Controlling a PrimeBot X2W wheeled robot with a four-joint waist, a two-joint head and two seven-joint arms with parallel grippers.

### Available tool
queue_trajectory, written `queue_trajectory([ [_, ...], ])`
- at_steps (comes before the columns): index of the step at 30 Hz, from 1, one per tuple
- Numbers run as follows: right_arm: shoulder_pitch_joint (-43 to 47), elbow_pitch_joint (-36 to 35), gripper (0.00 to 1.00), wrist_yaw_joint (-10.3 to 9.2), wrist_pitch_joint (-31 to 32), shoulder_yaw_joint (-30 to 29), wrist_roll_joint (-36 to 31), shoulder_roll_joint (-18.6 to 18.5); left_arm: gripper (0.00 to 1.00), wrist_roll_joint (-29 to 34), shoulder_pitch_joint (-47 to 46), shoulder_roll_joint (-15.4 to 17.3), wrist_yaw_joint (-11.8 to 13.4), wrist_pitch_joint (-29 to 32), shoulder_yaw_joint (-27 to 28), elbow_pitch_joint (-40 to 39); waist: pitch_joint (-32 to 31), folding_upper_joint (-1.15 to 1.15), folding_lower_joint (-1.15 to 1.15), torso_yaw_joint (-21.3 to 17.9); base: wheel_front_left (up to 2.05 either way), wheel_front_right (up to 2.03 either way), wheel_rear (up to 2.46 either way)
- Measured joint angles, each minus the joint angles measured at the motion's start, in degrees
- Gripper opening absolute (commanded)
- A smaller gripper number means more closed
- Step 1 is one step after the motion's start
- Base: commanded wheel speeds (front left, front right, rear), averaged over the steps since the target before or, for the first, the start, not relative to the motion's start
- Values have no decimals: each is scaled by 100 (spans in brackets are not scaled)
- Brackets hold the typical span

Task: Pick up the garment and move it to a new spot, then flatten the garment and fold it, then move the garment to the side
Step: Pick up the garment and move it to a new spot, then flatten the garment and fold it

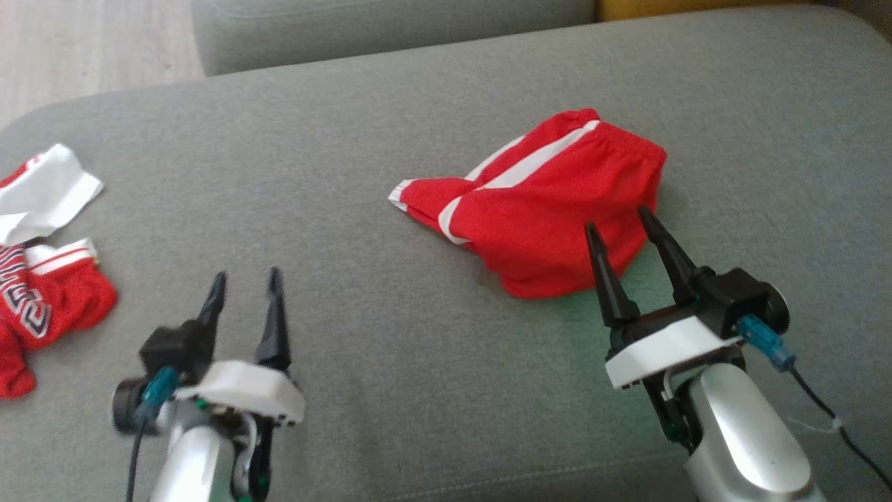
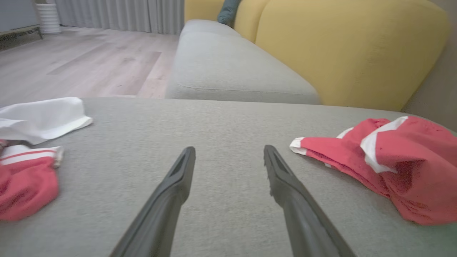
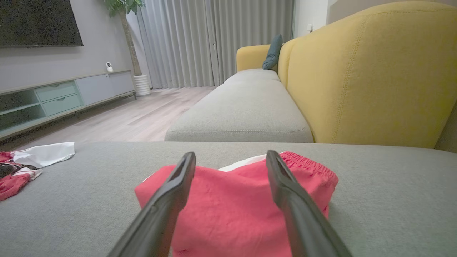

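Your left gripper (image 1: 247,274) hangs spread and empty over the grey fabric sofa cushion (image 1: 390,390). Your right gripper (image 1: 618,218), equally wide, points at the near edge of the crumpled red white-striped shorts (image 1: 550,202), right of centre. Bite deep through both layers there before lifting.

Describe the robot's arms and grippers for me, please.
Each arm has a smooth silver forearm capped by a white plate. The left gripper and right gripper each have two long, tapered black fingers. A teal connector with a thin black cable plugs in at each wrist.
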Motion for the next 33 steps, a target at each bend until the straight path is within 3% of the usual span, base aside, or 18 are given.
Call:
queue_trajectory([
  [5,63,122,100,0,0,-91,-49,3,100,13,359,0,74,0,170,-253,-63,0,0,134,0,0,0],
  [11,-61,437,100,0,0,-456,-307,7,100,-52,381,-13,125,0,-104,-353,135,0,0,266,0,0,0],
  [15,-657,789,100,0,0,-566,-632,-91,100,-105,255,-20,140,1,-331,-355,372,0,0,399,0,0,0],
  [24,-2467,2499,100,0,7,-454,-664,-769,100,-120,-68,-24,147,0,-769,-322,906,0,1,811,0,0,0],
  [33,-3385,3958,100,1,421,-96,-160,-1133,100,-135,-276,-26,110,0,-1065,-165,1283,0,1,1105,0,0,0],
])
